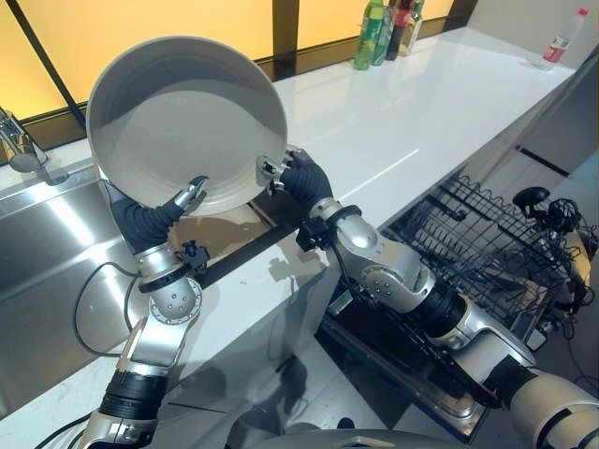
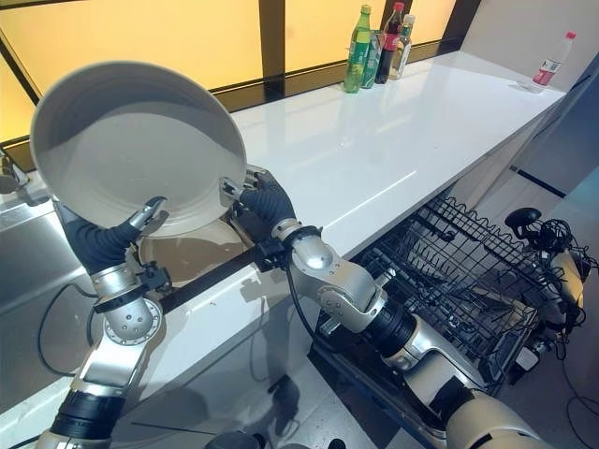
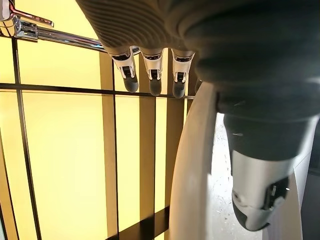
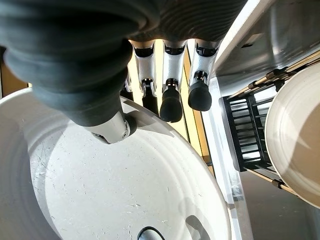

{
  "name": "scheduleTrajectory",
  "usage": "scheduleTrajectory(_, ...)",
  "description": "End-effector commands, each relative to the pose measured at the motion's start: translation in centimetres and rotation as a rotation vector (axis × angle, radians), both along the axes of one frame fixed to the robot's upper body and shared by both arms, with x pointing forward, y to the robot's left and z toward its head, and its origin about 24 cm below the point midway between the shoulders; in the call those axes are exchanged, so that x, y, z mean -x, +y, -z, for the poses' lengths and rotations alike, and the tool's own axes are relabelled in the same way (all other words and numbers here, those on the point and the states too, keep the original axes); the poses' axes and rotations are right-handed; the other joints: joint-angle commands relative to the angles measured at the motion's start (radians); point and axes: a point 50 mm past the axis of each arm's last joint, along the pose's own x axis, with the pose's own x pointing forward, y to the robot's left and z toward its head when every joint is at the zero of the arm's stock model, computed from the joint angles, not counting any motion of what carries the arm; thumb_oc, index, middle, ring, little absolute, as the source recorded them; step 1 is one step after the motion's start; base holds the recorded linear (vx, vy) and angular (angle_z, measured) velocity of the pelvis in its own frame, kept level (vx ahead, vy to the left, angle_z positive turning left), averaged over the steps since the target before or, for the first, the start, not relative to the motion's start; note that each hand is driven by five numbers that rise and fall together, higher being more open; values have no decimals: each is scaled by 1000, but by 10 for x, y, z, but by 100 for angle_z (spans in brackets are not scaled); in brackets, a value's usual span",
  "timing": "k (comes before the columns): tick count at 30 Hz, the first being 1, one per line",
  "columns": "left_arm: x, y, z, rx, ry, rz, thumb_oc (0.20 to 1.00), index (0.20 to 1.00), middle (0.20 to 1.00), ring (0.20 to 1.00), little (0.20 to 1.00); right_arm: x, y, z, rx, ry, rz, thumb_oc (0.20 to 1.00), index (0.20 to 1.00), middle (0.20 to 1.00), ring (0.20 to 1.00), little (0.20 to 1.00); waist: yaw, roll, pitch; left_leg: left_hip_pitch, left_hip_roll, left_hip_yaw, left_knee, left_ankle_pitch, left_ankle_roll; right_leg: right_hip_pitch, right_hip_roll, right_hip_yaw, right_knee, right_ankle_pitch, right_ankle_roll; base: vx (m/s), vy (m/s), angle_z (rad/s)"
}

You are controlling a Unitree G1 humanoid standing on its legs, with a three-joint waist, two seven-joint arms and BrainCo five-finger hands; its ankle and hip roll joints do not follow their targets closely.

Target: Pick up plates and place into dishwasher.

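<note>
A large pale grey plate (image 1: 187, 122) is held up on edge above the sink, its hollow face toward me. My left hand (image 1: 154, 220) is spread open around its lower left rim, thumb (image 3: 260, 190) on the front side and fingers behind the rim (image 3: 192, 165). At the plate's lower right edge my right hand (image 1: 299, 178) grips it, thumb (image 4: 110, 127) on the inner face (image 4: 125, 190), fingers behind. A second plate (image 4: 295, 145) stands in a black rack in the sink, partly hidden below the raised one.
The steel sink (image 1: 47, 253) and faucet (image 1: 23, 145) are at the left. A white counter (image 1: 421, 112) runs to the right, with bottles (image 1: 384, 33) at the back and a water bottle (image 1: 562, 42). The dishwasher's black wire rack (image 1: 487, 243) stands pulled out at the lower right.
</note>
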Motion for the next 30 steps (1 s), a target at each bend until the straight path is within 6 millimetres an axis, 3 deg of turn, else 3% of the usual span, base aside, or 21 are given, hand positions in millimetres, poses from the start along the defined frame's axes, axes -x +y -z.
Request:
scheduleTrajectory(1,-2,0,-17,-101,-64,-2,1000,1000,1000,1000,1000,13,1,-57,-204,-201,-31,200,200,200,200,200,16,-3,-76,-63,-12,-16,-81,73,-15,9,-64,-19,58,-69,71,0,0,0)
scheduleTrajectory(9,1,11,-15,-96,-70,-46,1000,1000,1000,1000,1000,-2,-34,-64,-166,-279,149,200,200,200,200,200,-4,1,-81,-63,-5,2,-79,69,-15,6,-66,-10,60,-70,73,0,0,0)
scheduleTrajectory(15,2,19,-14,-80,-65,-63,1000,1000,1000,1000,1000,-15,-80,-61,-100,-337,347,200,200,200,200,200,-35,10,-87,-58,-3,19,-78,64,-11,1,-68,3,63,-70,76,-17,37,-2)
scheduleTrajectory(23,2,26,-12,-72,-54,-87,1000,1000,1000,1000,1000,-19,-143,-41,-44,-328,571,200,200,200,200,200,-83,20,-87,-47,-2,45,-76,54,-5,-7,-72,29,72,-69,84,-15,42,-7)
scheduleTrajectory(30,5,37,-14,-82,-63,-128,1000,1000,1000,1000,1000,-10,-198,-9,53,-280,739,200,200,200,200,200,-145,25,-83,-37,-7,79,-77,51,5,-33,-76,73,92,-59,96,-30,53,-11)
